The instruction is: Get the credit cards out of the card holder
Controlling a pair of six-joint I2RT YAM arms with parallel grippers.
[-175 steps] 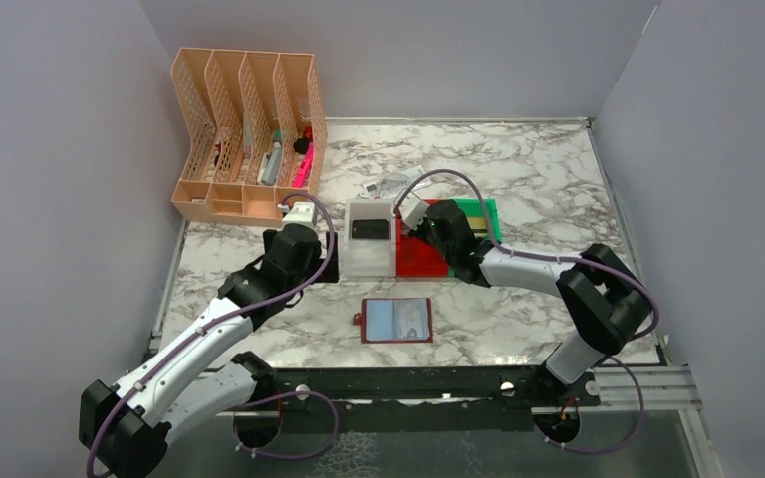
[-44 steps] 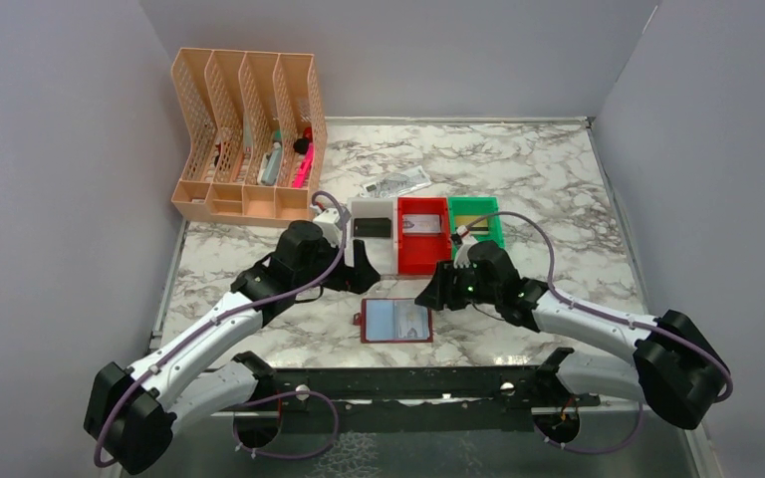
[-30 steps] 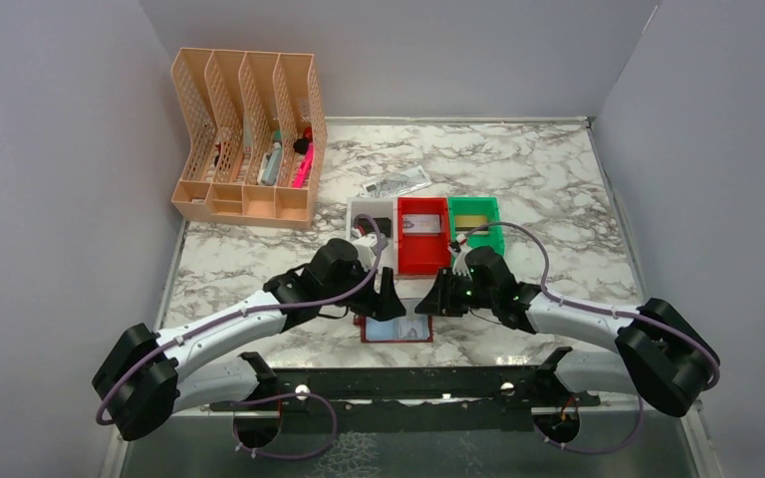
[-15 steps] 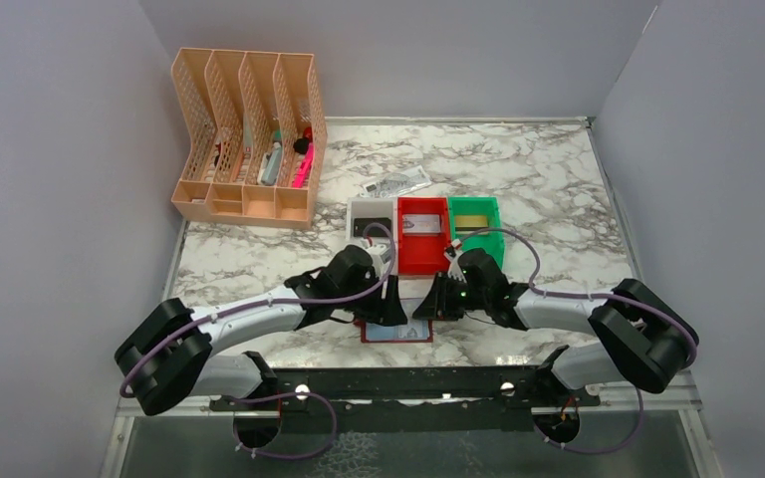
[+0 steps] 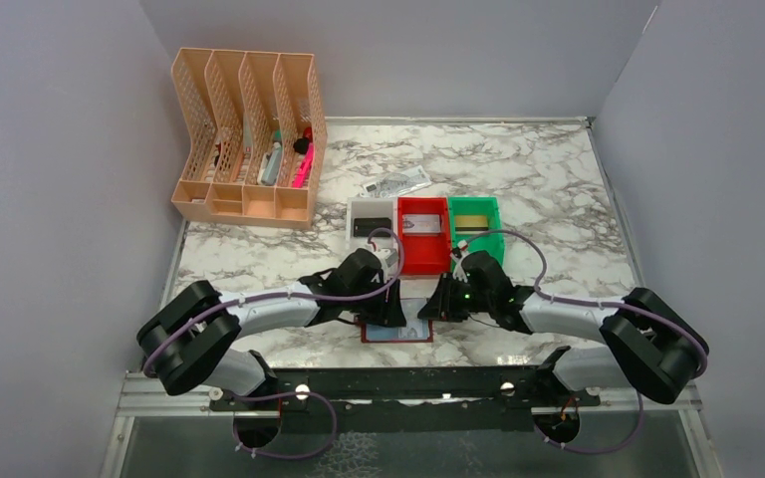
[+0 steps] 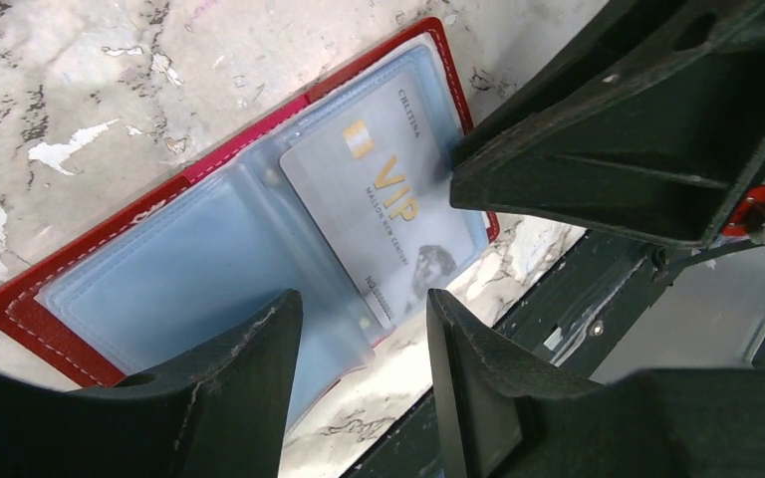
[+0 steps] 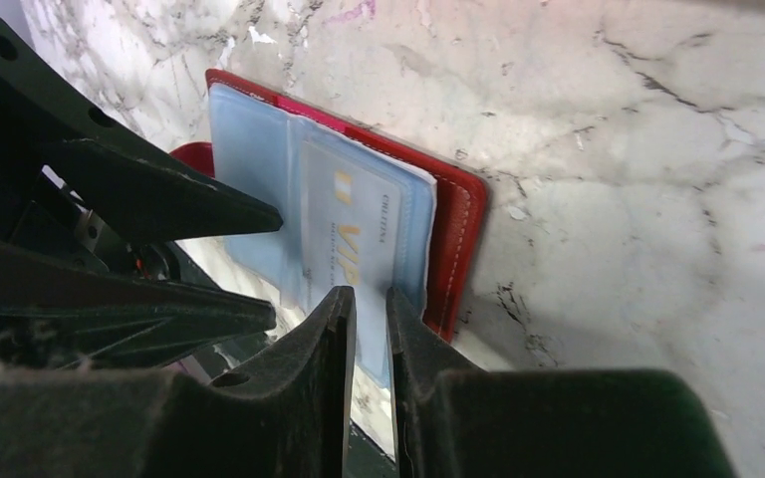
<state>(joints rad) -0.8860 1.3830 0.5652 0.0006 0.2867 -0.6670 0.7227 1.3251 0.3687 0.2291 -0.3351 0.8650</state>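
The maroon card holder (image 5: 403,335) lies open near the table's front edge, bluish sleeves up. In the left wrist view its left sleeve (image 6: 179,269) is bare, and a pale silver credit card (image 6: 388,199) marked VIP sits in the right one. My left gripper (image 6: 364,299) hangs open over the sleeves' near edge, holding nothing. My right gripper (image 7: 369,296) is at the holder's (image 7: 458,229) right side, tips over the sleeve with the card (image 7: 359,229); only a thin slit separates the jaws, with nothing seen in it. From above, the left gripper (image 5: 390,309) and the right gripper (image 5: 433,307) meet over the holder.
Behind the holder stand a white bin (image 5: 357,211) with a black card (image 5: 371,227), a red bin (image 5: 404,249) with a pale card (image 5: 420,225) and a green bin (image 5: 498,239) with a gold card (image 5: 472,221). An orange file rack (image 5: 249,139) is back left, a white printed tag (image 5: 396,183) beyond the bins.
The left arm has swung right and down over the holder, its jaws narrowing. The right gripper has edged left onto the holder's right side and opened slightly.
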